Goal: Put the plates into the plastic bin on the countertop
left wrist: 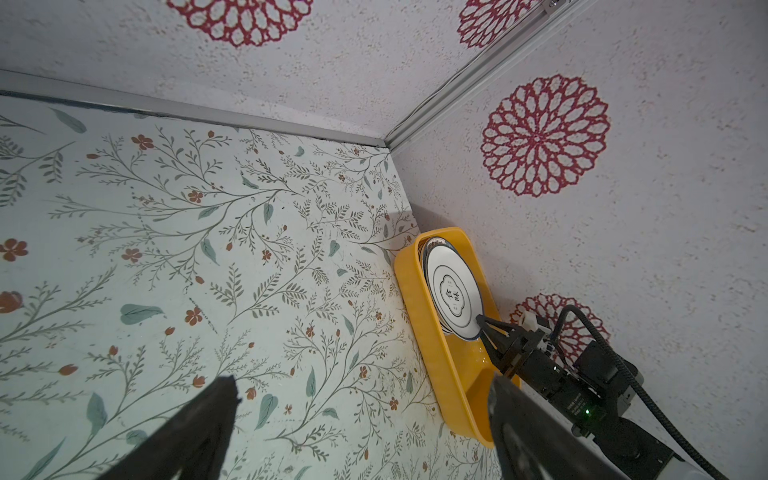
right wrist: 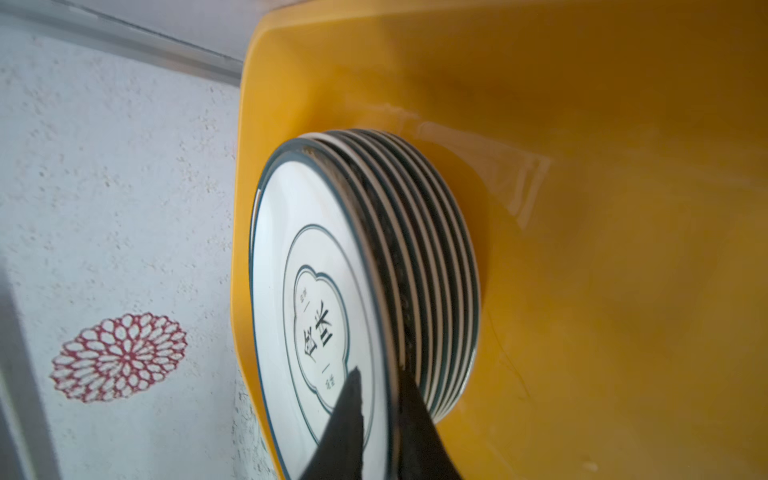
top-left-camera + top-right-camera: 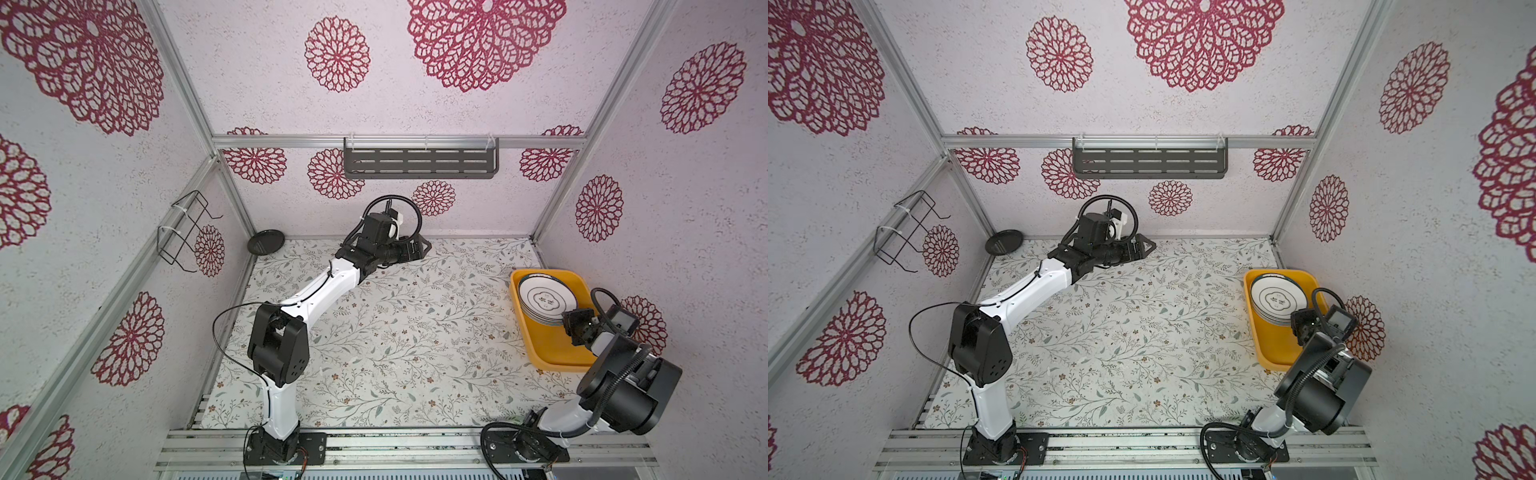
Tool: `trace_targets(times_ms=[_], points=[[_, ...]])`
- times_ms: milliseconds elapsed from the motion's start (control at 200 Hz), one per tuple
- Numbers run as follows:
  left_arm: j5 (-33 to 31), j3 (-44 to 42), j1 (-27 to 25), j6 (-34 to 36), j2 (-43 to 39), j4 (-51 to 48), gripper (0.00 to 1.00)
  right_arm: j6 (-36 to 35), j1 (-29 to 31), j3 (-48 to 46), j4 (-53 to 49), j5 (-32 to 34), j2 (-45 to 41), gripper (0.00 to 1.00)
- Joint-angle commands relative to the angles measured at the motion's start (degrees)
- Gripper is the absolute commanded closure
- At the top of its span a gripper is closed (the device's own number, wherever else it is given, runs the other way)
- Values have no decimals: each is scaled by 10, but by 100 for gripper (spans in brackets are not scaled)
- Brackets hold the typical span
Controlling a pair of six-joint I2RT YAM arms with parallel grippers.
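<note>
My right tool is open just a little. One finger is over the rim of the top plate and one finger is under it. I cannot tell if they press on it.

That plate lies flat, face up, on a stack of plates just past my right tool's tips. The stack leans a bit to one side. It sits in the far end of the yellow bin. The near end of the bin, under my right tool, is bare. The bin's long side runs from my right tool straight on to the back wall, along the side wall.

My left tool is wide open and holds nothing. It hangs high over the table by the back wall. A small black plate sits in the back corner, well apart from my left tool.
</note>
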Motion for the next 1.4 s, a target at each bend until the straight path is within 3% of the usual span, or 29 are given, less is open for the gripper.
trace_targets(times_ms=[0, 220, 525, 1011, 1396], points=[[-5, 3, 5, 6, 0, 3, 3, -26, 2, 30, -16, -17, -2, 67], [-35, 0, 10, -13, 5, -5, 3, -54, 7, 54, -60, -16, -22, 31], [-121, -64, 27, -63, -30, 4, 3, -86, 16, 105, -134, 12, -42, 1], [-248, -230, 120, -145, -146, 6, 3, -86, 112, 151, -144, 6, -79, 1], [-247, -296, 230, -172, -175, -2, 3, -44, 254, 165, -64, 25, -60, 1]])
